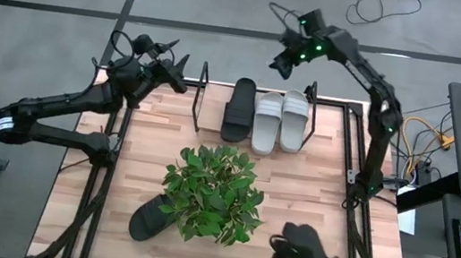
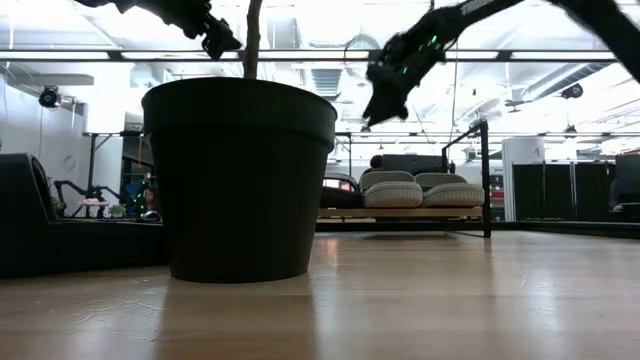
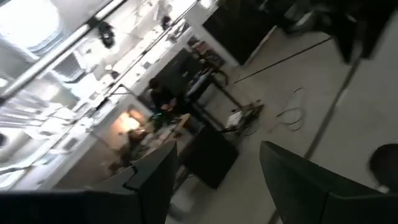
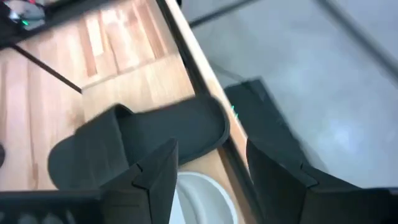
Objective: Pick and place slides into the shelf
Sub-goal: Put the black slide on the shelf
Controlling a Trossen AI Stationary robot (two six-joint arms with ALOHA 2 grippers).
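Pale wood planks make up your worktop [image 1: 149, 127], and reading it left to right you start with the left tool [image 1: 179, 60], hanging at about ten o'clock from the plant, just off the shelf's left loop, its fingers standing apart and holding nothing. Next comes the one black slide [image 1: 151, 216] not yet shelved, lying at seven o'clock from the green leafy plant [image 1: 215, 190], partly under the leaves. At twelve o'clock from the plant sits the shelf [image 1: 200, 98], carrying a black slide [image 1: 239, 109] and two light grey slides [image 1: 280, 120] side by side. The right tool [image 1: 281, 61] hovers above the shelf's far edge; its wrist view looks down on that shelved black slide between parted, empty fingers, though I judge they may be narrowing.

For the step in hand, you likely want the stray slide fetched next. Approach it from the worktop's near edge so the leaves don't snag the arm, pinch the wide strap rather than the sole, lift clear of the pot [image 2: 238, 180], and set it into the open slot left of the black slide, toes matching its neighbours.

No brand, label or writing can be read anywhere.
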